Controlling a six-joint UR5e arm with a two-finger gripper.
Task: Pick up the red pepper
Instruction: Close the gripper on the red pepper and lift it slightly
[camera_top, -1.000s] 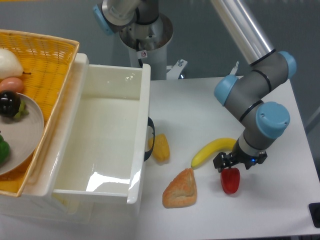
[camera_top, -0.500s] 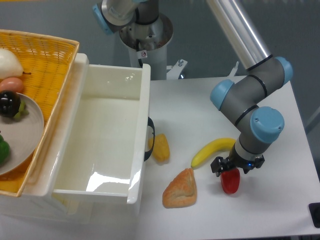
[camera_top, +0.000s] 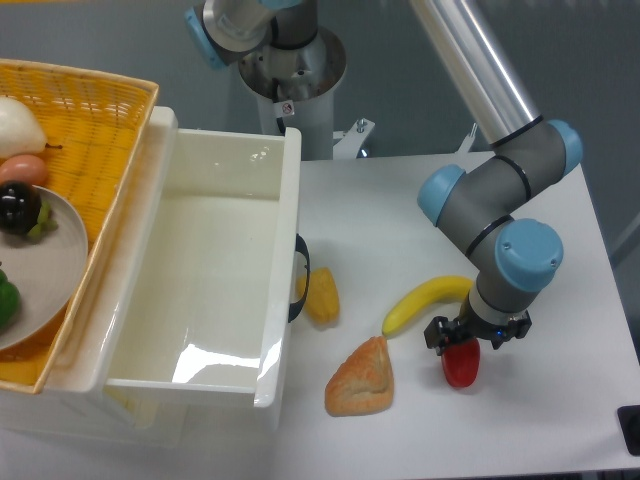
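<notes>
At the right of the tabletop (camera_top: 400, 210): end effector (camera_top: 461, 340) set on top of the red pepper (camera_top: 460, 365).

Dark fingers sit at the pepper's upper part, but whether they are clamped on it cannot be told; the pepper appears to rest on the tabletop. Relative to the pepper, the banana (camera_top: 420, 303) lies just up-left, the bread piece (camera_top: 361, 379) left, the yellow pepper (camera_top: 321, 296) farther left beside the white bin (camera_top: 285, 250).
</notes>
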